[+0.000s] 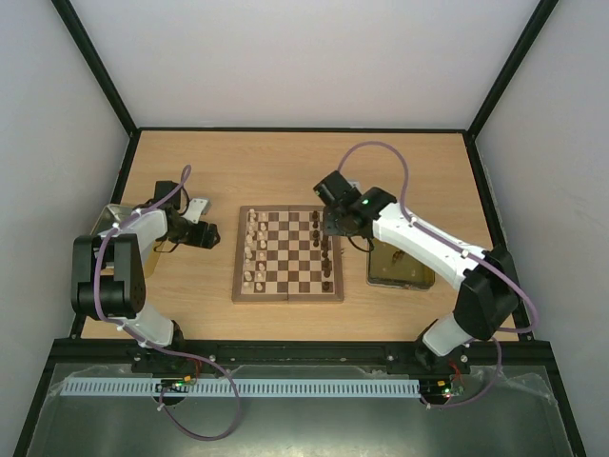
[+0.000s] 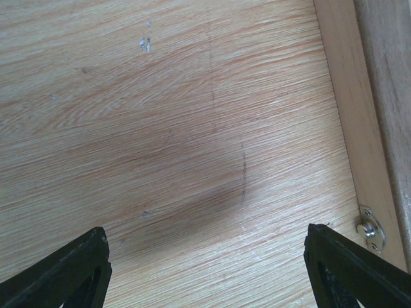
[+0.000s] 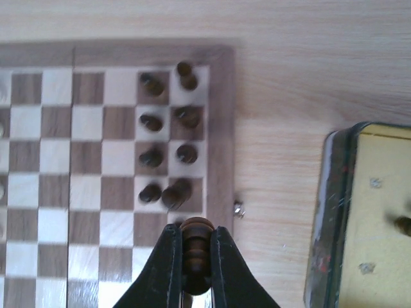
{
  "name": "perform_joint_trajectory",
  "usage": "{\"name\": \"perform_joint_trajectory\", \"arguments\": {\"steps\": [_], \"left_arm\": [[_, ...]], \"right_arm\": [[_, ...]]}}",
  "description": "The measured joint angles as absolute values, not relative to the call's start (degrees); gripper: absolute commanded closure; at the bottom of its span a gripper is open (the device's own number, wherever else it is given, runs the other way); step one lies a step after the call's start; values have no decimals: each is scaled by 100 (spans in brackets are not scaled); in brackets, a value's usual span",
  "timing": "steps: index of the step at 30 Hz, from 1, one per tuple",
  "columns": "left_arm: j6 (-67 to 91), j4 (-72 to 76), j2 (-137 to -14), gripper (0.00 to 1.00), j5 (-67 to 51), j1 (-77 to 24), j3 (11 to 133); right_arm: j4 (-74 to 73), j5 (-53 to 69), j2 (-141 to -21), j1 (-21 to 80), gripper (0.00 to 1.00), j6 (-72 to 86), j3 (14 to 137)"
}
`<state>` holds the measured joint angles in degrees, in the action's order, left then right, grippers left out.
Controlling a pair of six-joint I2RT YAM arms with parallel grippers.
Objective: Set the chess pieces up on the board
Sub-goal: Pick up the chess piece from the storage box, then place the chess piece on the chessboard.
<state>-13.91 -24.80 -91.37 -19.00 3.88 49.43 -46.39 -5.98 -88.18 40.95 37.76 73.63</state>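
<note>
The right gripper is closed firmly on one dark brown chess piece. Its turned rings show between the two fingers, but I cannot tell which end is the base. It hangs over the board at the right edge, above the dark pieces, which stand in two rows along that edge up to the far right corner. The cream pieces stand along the opposite, left edge. On the table beside the board's right edge lies the yellow tray, and one more dark piece shows in it. The left gripper has its fingers wide apart and holds nothing; it hovers over bare table near the board's left edge, with the tin further to the left. I judge the piece to be very light, hard and stiff, not fragile. However, it looks smooth and round, so it may turn or slip between flat pads. The best hold seems to be on the narrow waist under the head, with the piece kept upright. The base looks small, so the piece should touch its square before it is released, and the neighbours stand close enough to be knocked over.
</note>
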Motion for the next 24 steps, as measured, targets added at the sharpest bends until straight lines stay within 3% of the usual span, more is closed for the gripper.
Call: {"name": "perform_joint_trajectory", "arguments": {"steps": [9,24], "left_arm": [[-1391,-2480,-9139,18,-1837,388,4943],[-1391,-2477,-9139,18,-1798,388,4943]], "right_arm": [[-4803,-198,-9312,5039,98,3653,7376],[-4698,156,-10280,5103,98,3310,7402]]}}
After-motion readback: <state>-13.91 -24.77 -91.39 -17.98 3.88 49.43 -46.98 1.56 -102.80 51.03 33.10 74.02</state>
